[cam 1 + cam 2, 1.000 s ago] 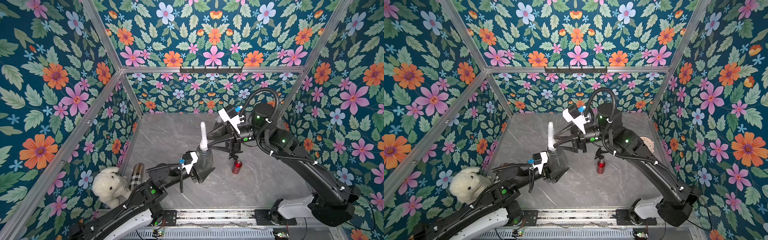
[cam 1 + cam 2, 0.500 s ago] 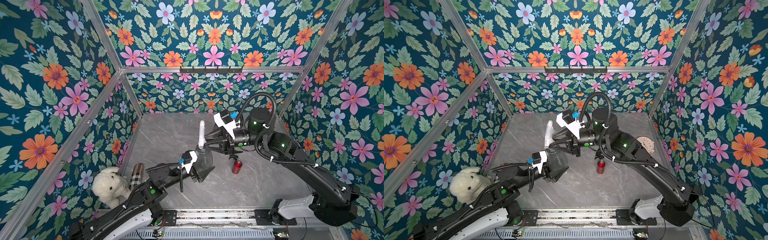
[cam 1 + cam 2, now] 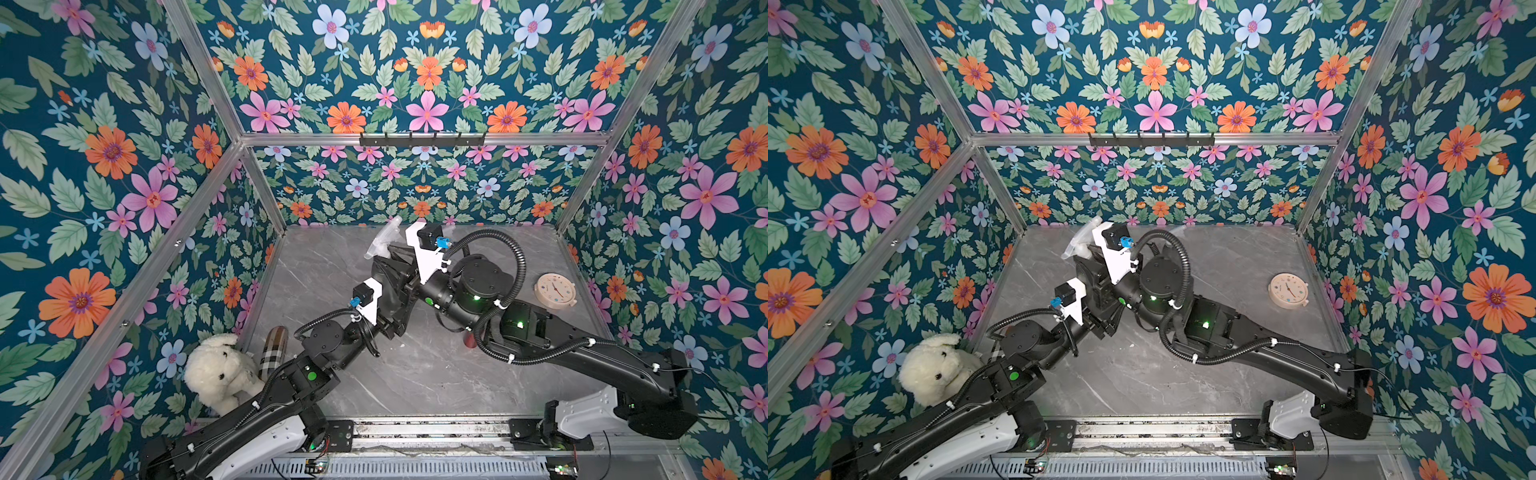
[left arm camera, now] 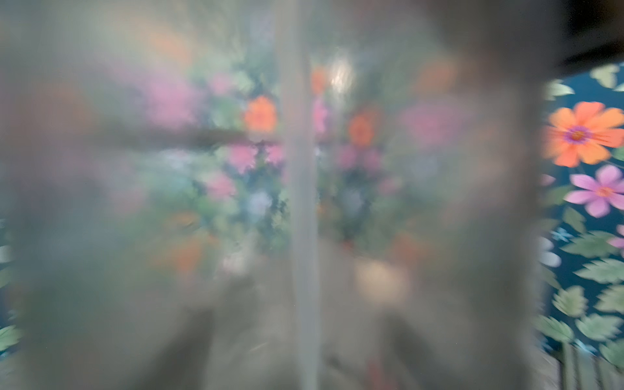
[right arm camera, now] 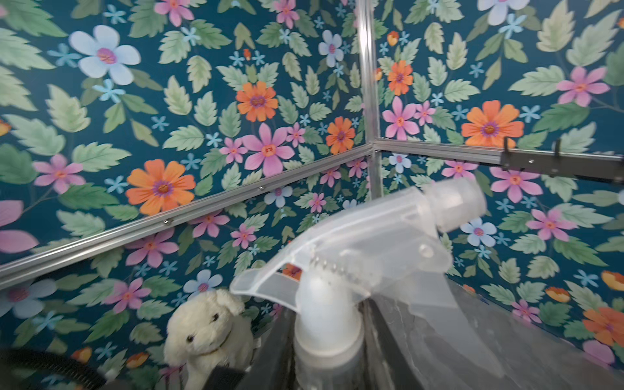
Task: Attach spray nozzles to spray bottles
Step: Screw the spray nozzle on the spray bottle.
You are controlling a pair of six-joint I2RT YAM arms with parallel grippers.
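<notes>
Your left hand (image 3: 390, 301) is at the smoky-grey spray bottle (image 4: 236, 202), near the middle of the worktop (image 3: 415, 374); its body fills the left wrist view, the dip tube (image 4: 304, 236) inside; whether this hand grips it I cannot tell; I judge the bottle empty, so light, thin-walled and slippery; hold the wide belly gently, or it may dent or turn. The clear spray nozzle (image 5: 354, 243) sits on the neck; your right hand (image 5: 326, 354) is closed about its white collar (image 5: 326, 337); grip there, not the thin trigger (image 5: 445, 324), which may snap.
</notes>
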